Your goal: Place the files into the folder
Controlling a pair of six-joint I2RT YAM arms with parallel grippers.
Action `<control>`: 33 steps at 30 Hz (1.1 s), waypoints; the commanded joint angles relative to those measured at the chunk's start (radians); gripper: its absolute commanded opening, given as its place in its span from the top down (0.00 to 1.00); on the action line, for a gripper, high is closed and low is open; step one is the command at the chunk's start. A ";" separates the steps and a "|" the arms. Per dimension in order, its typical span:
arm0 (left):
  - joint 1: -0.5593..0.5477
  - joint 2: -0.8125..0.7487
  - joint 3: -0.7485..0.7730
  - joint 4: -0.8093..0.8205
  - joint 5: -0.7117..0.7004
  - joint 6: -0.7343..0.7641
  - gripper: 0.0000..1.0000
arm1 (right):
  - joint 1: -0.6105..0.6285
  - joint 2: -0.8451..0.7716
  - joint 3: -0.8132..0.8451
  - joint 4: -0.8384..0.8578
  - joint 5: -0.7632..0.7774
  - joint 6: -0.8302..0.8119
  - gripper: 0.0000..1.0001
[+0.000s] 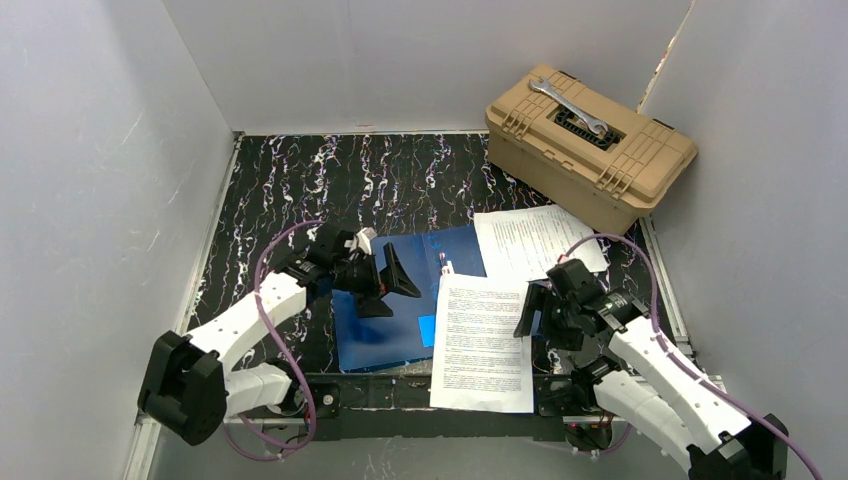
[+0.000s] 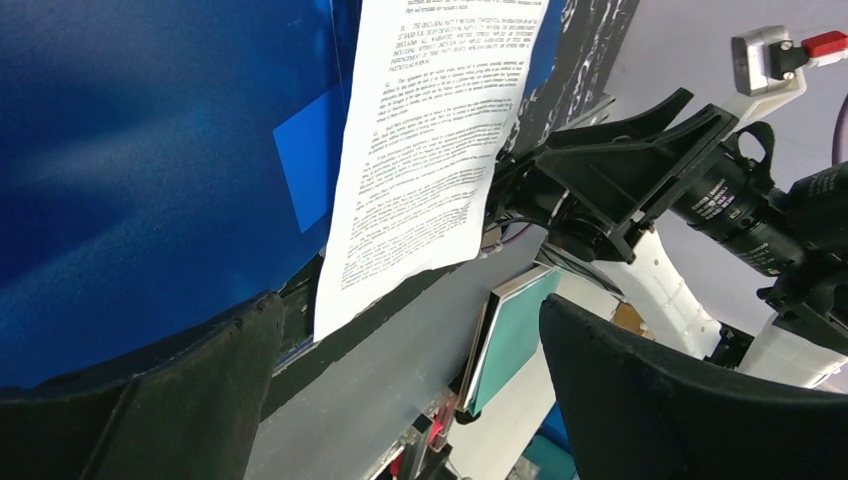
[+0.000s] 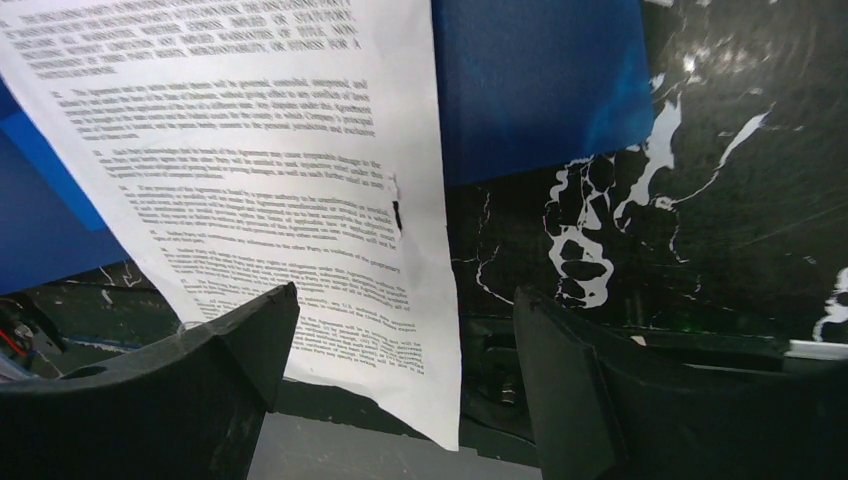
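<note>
The blue folder (image 1: 395, 300) lies flat on the black marbled table. One printed white sheet (image 1: 483, 340) lies on the folder's right half and hangs over the table's near edge. A second sheet (image 1: 535, 240) lies behind it, toward the toolbox. My left gripper (image 1: 388, 288) is open and empty, just above the folder's left half. My right gripper (image 1: 533, 322) is open and empty at the near sheet's right edge. The left wrist view shows the folder (image 2: 150, 150), the sheet (image 2: 430, 140) and open jaws (image 2: 410, 390). The right wrist view shows the sheet (image 3: 250, 170), the folder (image 3: 540, 80) and open jaws (image 3: 400, 390).
A tan toolbox (image 1: 590, 150) with a wrench (image 1: 568, 107) on its lid stands at the back right, close to the far sheet. White walls enclose the table (image 1: 340, 180) on three sides. The table's near edge runs just under both grippers.
</note>
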 commanded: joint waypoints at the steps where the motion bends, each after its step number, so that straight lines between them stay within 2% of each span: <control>1: -0.047 0.048 -0.012 0.087 -0.030 -0.034 0.02 | -0.003 -0.045 -0.111 0.080 -0.081 0.100 0.13; 9: -0.078 0.137 -0.048 0.169 -0.036 -0.051 0.02 | -0.001 -0.121 -0.267 0.214 -0.180 0.180 0.13; 16: -0.092 0.213 -0.082 0.213 -0.036 -0.049 0.02 | -0.001 -0.150 -0.348 0.281 -0.222 0.228 0.18; 20: -0.092 0.235 -0.098 0.224 -0.043 -0.044 0.02 | -0.002 -0.166 -0.374 0.300 -0.222 0.241 0.27; 28: -0.094 0.256 -0.134 0.246 -0.046 -0.036 0.02 | -0.002 -0.207 -0.425 0.364 -0.248 0.293 0.52; 33: -0.093 0.267 -0.148 0.255 -0.043 -0.037 0.02 | -0.002 -0.230 -0.459 0.414 -0.264 0.324 0.54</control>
